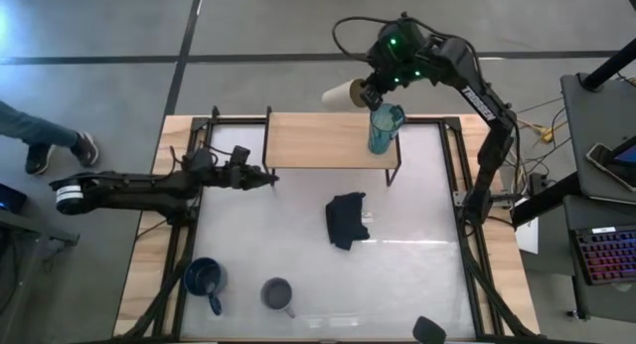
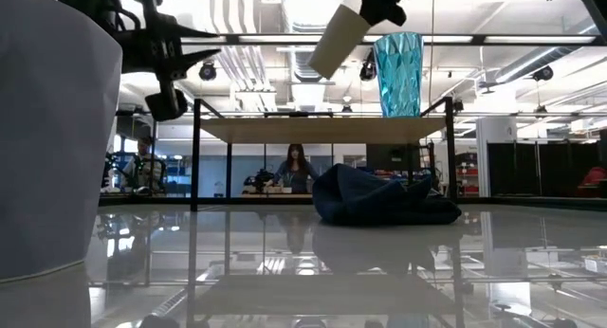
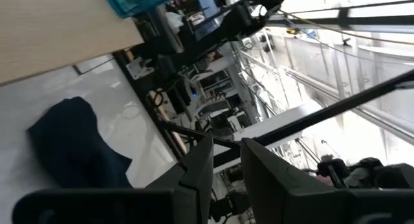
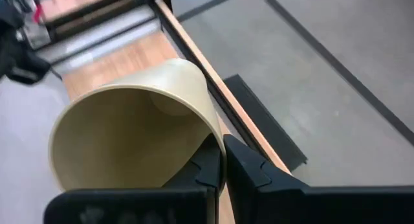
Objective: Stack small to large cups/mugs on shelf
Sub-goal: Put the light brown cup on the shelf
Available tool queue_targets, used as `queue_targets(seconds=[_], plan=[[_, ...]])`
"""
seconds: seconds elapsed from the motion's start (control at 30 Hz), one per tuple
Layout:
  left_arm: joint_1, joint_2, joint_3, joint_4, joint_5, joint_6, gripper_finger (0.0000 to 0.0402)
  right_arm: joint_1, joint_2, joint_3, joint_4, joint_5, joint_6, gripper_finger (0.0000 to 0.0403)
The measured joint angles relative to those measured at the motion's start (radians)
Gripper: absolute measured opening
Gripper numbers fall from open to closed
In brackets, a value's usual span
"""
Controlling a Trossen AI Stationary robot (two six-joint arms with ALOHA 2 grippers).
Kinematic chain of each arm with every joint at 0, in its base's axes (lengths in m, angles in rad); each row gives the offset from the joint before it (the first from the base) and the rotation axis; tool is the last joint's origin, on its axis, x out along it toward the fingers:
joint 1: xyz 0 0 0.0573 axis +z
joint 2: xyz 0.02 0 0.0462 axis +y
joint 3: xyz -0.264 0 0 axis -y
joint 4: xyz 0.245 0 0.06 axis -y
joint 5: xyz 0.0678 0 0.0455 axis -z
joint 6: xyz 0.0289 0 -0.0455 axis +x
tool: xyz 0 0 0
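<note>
High view | right pincer (image 1: 366, 93) pinches beige cup (image 1: 341, 93) tilted, beyond shelf (image 1: 318, 140) | left pincer (image 1: 270, 177) slightly parted, empty

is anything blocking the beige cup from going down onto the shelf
Mostly no. The right hand holds the beige cup tilted above the shelf. Only the teal mug stands there, at its right end; the remaining board looks bare.
</note>
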Motion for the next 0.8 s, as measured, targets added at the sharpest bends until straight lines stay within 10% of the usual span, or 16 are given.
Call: queue_targets(seconds=[0.8], plan=[[-0.015, 0.049, 0.000, 0.001, -0.018, -0.026, 0.0066, 0.148, 0.115, 0.000, -0.130, 0.081, -0.108, 0.0008]])
